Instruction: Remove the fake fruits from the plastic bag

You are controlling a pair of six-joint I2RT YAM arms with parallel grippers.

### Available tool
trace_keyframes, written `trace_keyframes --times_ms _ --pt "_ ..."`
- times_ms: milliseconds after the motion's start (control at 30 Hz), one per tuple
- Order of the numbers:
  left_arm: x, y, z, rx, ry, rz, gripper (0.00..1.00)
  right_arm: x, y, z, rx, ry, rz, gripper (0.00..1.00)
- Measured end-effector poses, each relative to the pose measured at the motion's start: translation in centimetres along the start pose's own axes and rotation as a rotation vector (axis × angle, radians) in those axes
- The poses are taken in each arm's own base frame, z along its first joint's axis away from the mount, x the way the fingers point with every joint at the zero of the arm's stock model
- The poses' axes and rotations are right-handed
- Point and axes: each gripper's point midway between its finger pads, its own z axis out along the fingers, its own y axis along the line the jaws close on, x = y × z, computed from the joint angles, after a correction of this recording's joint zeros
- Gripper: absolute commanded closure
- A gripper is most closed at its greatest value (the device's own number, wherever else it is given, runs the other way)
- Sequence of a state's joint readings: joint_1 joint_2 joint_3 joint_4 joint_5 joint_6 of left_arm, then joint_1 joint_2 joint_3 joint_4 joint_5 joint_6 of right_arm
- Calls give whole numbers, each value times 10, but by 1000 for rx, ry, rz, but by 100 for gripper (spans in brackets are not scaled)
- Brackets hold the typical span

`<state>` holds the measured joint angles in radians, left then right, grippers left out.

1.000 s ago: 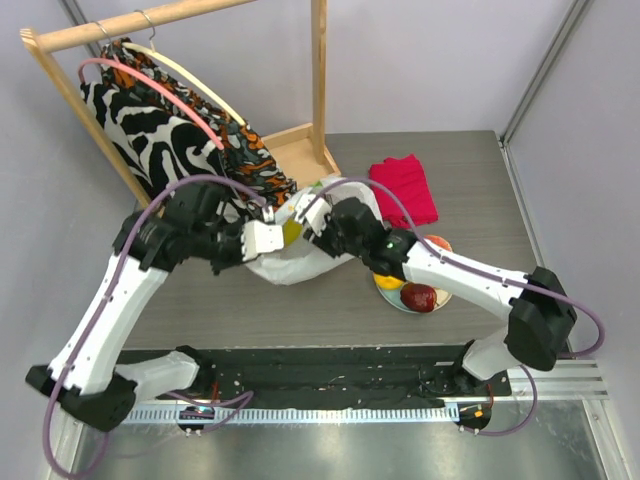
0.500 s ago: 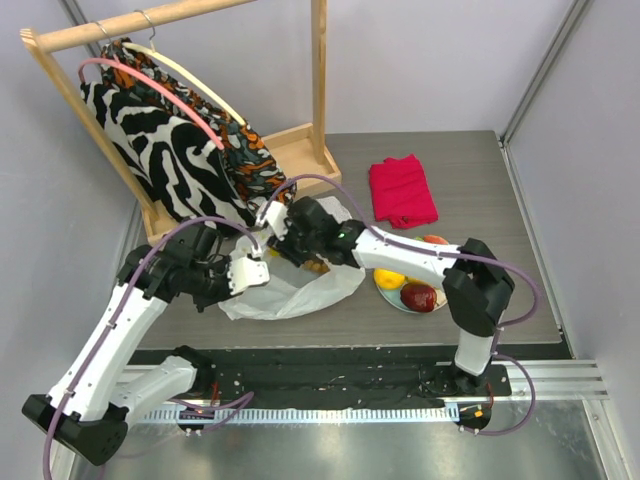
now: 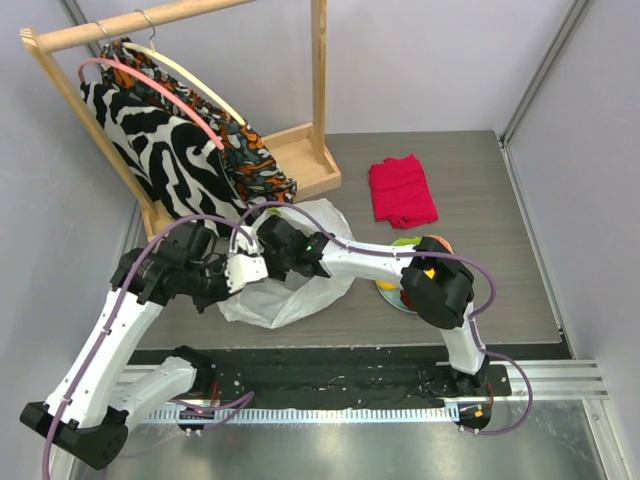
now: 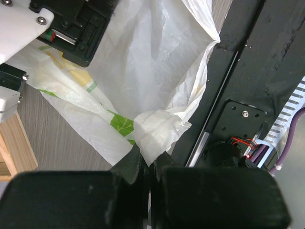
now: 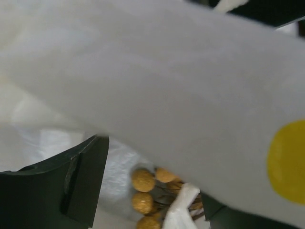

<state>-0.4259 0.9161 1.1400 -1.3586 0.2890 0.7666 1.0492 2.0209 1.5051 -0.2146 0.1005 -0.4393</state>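
The plastic bag (image 3: 296, 292) lies crumpled at mid table, white with green print. My left gripper (image 3: 248, 272) is shut on a bunched fold of the plastic bag (image 4: 157, 129) and holds its edge up. My right gripper (image 3: 270, 243) reaches into the bag's mouth from the right. In the right wrist view it (image 5: 152, 193) is open, fingers (image 5: 81, 183) wide apart, with the brownish grape-like cluster (image 5: 144, 180) lying between them on the bag's inside. Bag film covers the top of that view. Other fake fruits, a green piece (image 3: 405, 243), an orange-red piece (image 3: 438, 243) and a yellow lemon (image 3: 385, 285), sit on the plate.
A plate (image 3: 392, 297) is largely hidden under my right arm's elbow (image 3: 430, 285). A folded red cloth (image 3: 402, 190) lies at the back right. A wooden clothes rack (image 3: 300, 150) with patterned garments (image 3: 170, 140) stands at the back left, close behind the bag.
My right gripper has swung left and gone into the bag's mouth. My left gripper has come down and toward the front a little with the bag's edge, and the bag has slumped lower.
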Motion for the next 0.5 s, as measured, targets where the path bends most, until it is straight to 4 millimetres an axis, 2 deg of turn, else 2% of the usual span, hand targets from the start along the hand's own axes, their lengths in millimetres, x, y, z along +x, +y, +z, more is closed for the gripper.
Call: trace_keyframes --times_ms 200,333,500 --pt "-2 -2 -2 0 -18 3 100 -11 -21 1 37 24 -146 25" --pt "-6 -3 -3 7 -36 4 100 -20 -26 22 22 63 -223 26" --pt "-12 -2 -7 4 -61 12 100 10 -13 45 -57 184 -312 25"
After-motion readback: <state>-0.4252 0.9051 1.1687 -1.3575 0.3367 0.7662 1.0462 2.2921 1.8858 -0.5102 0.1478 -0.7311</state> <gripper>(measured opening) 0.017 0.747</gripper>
